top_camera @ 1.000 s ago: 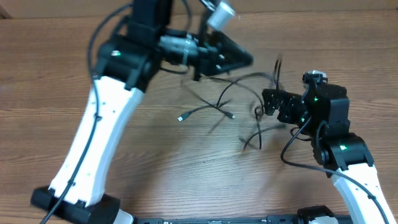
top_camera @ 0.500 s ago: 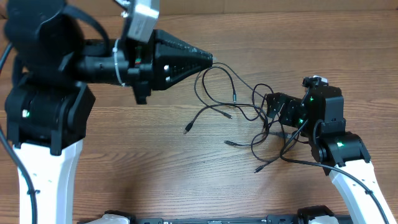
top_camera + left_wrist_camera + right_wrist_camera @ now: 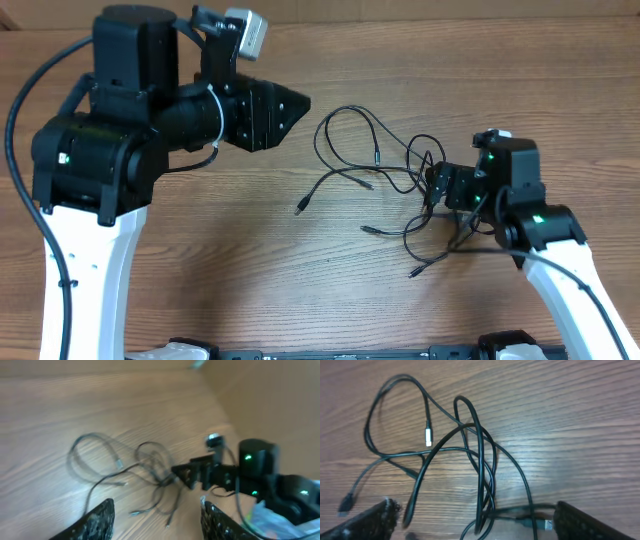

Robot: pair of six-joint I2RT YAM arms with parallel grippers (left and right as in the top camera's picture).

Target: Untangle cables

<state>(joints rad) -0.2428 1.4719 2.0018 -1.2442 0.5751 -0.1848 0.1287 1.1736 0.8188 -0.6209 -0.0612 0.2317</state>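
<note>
Cables (image 3: 480, 465) partly past bottom edge

The cables (image 3: 375, 190) lie spread on the middle of the surface (image 3: 250, 270), between the left claw (image 3: 303, 101) and the right claw (image 3: 433, 186), and block the way there, while the bare wood near the front edge is free.

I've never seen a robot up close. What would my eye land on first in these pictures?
Probably the tangle of thin black cables, looped over each other with small plug ends sticking out, right of centre on the wooden table. Next comes the bulky left arm, its left gripper open and aimed at the tangle without touching it. The right gripper sits open at the tangle's right edge.
</note>
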